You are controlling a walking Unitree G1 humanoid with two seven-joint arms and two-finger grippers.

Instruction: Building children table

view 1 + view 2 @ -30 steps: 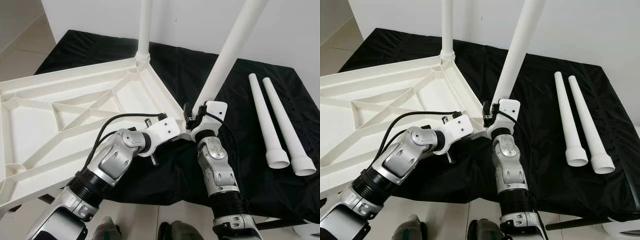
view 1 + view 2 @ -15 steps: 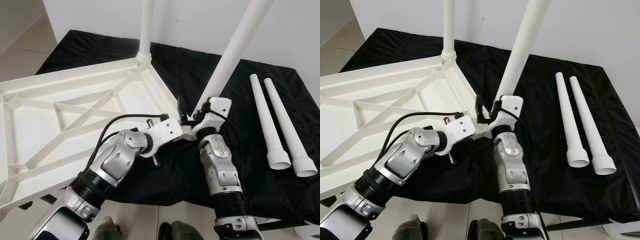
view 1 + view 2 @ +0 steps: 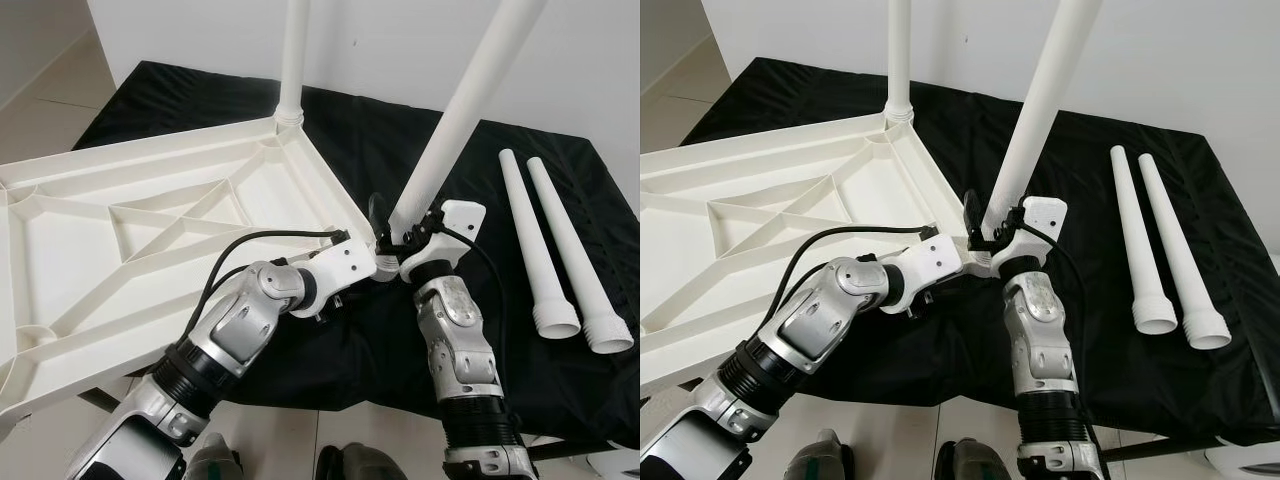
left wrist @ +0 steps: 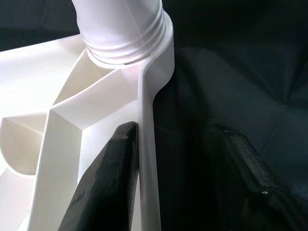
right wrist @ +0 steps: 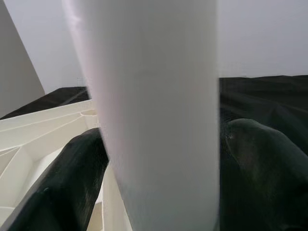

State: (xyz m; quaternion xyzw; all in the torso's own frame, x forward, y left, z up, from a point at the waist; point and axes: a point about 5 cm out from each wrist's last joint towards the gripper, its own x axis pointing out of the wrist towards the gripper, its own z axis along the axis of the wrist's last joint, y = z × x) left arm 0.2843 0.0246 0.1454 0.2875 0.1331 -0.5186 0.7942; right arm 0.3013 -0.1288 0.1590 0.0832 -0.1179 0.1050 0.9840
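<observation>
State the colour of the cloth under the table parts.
Black: the cloth is plain black, clearest in the left eye view.

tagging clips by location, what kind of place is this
Probably a plain indoor room used for assembly: a black cloth spread over a table on a pale tiled floor against a bare white wall.

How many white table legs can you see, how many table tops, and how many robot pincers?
Table legs: 4, namely far leg, held leg, loose leg, outer loose leg
Table tops: 1, table top
Pincers: 2, left pincer, right pincer
Total: 7
</observation>
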